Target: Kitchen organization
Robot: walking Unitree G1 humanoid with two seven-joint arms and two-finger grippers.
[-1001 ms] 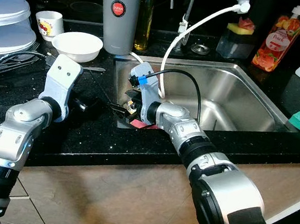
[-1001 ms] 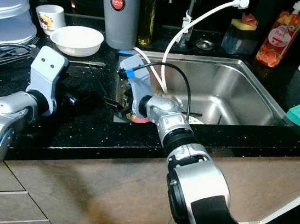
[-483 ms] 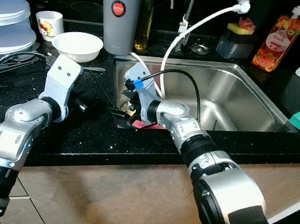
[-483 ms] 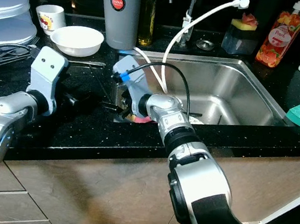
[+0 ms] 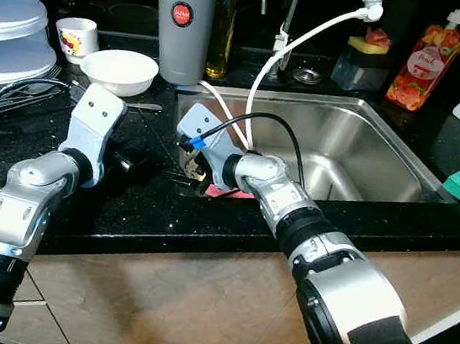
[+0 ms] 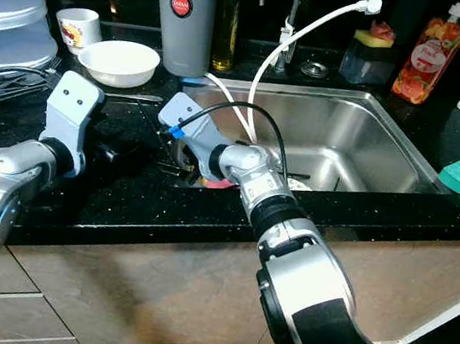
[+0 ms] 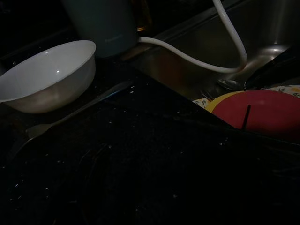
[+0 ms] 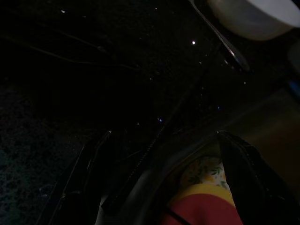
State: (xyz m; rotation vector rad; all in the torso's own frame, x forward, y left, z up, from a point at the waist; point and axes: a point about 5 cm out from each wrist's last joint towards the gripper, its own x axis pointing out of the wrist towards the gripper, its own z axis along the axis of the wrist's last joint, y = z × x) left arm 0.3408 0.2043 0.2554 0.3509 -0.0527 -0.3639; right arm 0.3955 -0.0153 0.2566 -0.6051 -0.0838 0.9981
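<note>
Rotated further toward the desk (image 5: 149,204), the right hand (image 5: 189,173) is spread at the sink (image 5: 369,148) corner, the red plate (image 7: 274,112) just beyond its fingertips, ungrasped; left hand (image 5: 125,161) state cannot be told.

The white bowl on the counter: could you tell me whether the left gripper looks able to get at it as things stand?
Probably yes. The white bowl sits on the black counter beyond the left gripper, with nothing standing between them; a fork lies flat beside the bowl, low enough to pass over.

red plate (image 7: 269,112) with yellow floral rim — lying in the sink's (image 5: 360,147) near-left corner.
</note>
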